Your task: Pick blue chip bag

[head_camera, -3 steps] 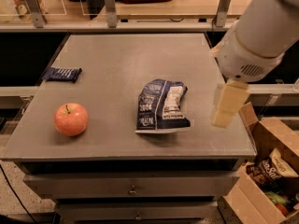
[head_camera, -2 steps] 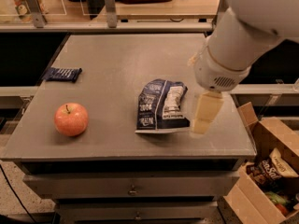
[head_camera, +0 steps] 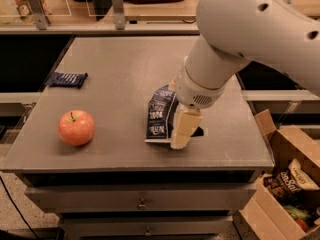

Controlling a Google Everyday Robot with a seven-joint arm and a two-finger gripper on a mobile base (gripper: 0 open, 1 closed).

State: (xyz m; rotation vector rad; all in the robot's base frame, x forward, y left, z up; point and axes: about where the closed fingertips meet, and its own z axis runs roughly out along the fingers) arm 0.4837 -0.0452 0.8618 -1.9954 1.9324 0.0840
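The blue chip bag [head_camera: 160, 113] is a crumpled navy foil bag with white lettering. It lies on the grey table [head_camera: 120, 69] near the front edge, right of centre. My gripper [head_camera: 181, 131] hangs from the big white arm, directly over the bag's right half, and covers that part. Its cream-coloured fingers [head_camera: 184, 126] point down toward the table in front of the bag.
A red apple [head_camera: 76, 127] sits at the table's front left. A small flat dark-blue candy bar wrapper [head_camera: 66, 79] lies at the left edge. A cardboard box [head_camera: 285, 184] with snack bags stands on the floor to the right. Drawers run under the table front.
My arm has swung left from the table's right edge, and the gripper now stands over the right half of the blue chip bag. The bag, apple and wrapper have not moved.
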